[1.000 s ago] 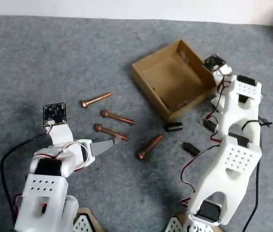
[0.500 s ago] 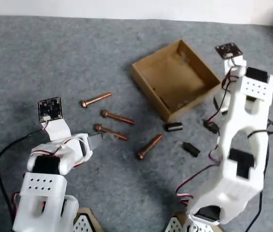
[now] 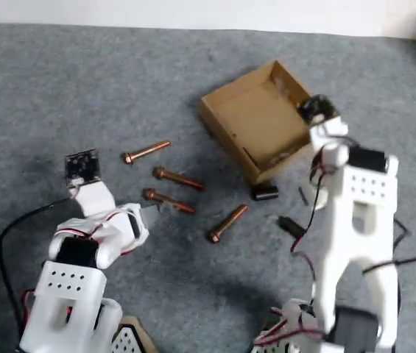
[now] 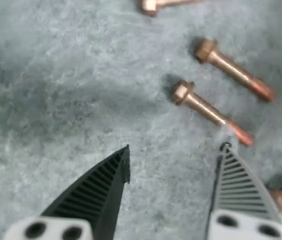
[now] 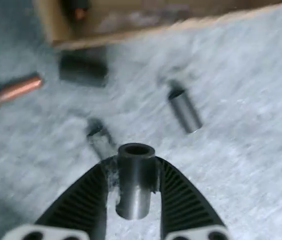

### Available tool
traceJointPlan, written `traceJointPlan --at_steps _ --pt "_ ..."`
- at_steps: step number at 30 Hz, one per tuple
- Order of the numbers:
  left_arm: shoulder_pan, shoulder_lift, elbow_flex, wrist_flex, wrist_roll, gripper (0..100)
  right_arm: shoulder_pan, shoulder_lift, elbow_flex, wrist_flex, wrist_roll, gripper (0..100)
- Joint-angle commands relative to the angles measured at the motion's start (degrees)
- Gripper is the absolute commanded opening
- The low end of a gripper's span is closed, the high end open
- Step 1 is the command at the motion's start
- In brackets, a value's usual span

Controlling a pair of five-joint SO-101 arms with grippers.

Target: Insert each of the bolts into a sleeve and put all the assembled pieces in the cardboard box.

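Clamped a sleeve [image 5: 135,195] in the right gripper [image 5: 135,163], partly closed the left gripper [image 4: 175,149] empty, left four bolts [image 3: 180,178] unsleeved, unboxed.

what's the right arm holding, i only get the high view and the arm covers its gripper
observer: the right gripper is shut on a dark sleeve, which stands upright between the fingers with its open end toward the wrist camera.
operator: and is the left one open or shut
observer: the left gripper is open over the carpet with nothing between its fingers. One fingertip sits close to the tip of a bolt.
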Motion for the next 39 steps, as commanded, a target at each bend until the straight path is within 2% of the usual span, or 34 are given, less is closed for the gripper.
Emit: traceJointPlan --at_steps 1,4,9,16,23,29,34,39 --pt "-2.68 -0.48 -1.98 -0.7 4.84 18 -1.36 -8.75 6.55 -3.82 -0.88 0.6" --pt "-2.24 -0.4 -2.77 -0.7 12.48 13 -1.89 -13.67 13.14 -8.13 -2.2 0.6" --pt "1.45 -0.31 -3.03 -0.53 22.51 16 -3.47 -21.67 21.05 -12.97 -11.34 0.6" --pt "7.34 -0.31 -5.41 3.87 35.87 16 -11.91 -33.89 29.93 -13.67 -23.03 0.6" --pt "11.21 4.35 -6.11 3.78 47.47 16 -13.41 -43.38 41.8 -24.31 -29.45 0.6" --pt "11.47 24.22 -12.79 -0.18 51.87 16 -13.58 -50.77 53.49 -35.3 -29.89 0.6" --pt "11.03 35.82 -20.88 -0.26 53.36 16 -13.58 -56.92 58.33 -35.03 -29.19 0.6" --pt "11.03 39.87 -25.8 -0.35 53.45 16 -13.58 -61.23 61.23 -35.03 -26.64 0.6"
